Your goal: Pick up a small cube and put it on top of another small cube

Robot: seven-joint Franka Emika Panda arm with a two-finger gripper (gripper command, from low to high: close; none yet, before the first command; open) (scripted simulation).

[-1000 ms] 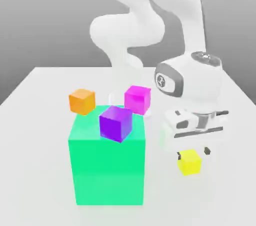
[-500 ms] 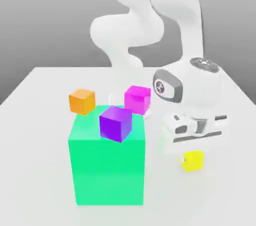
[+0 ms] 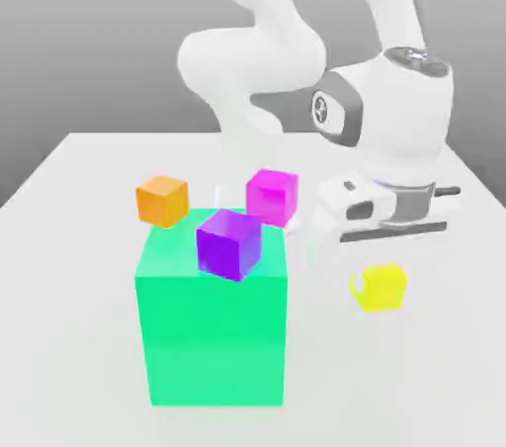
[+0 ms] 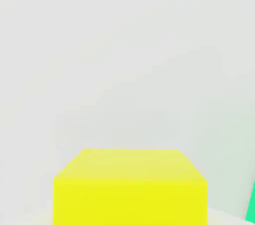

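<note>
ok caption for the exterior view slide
Claw shut on the small yellow cube, beside the big green block topped by a purple cube.

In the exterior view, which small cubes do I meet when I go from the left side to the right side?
Orange cube → purple cube → magenta cube → yellow cube.

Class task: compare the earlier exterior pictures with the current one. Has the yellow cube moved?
Yes. The yellow cube, clamped in the gripper, has risen relative to the fixed green block.
</note>
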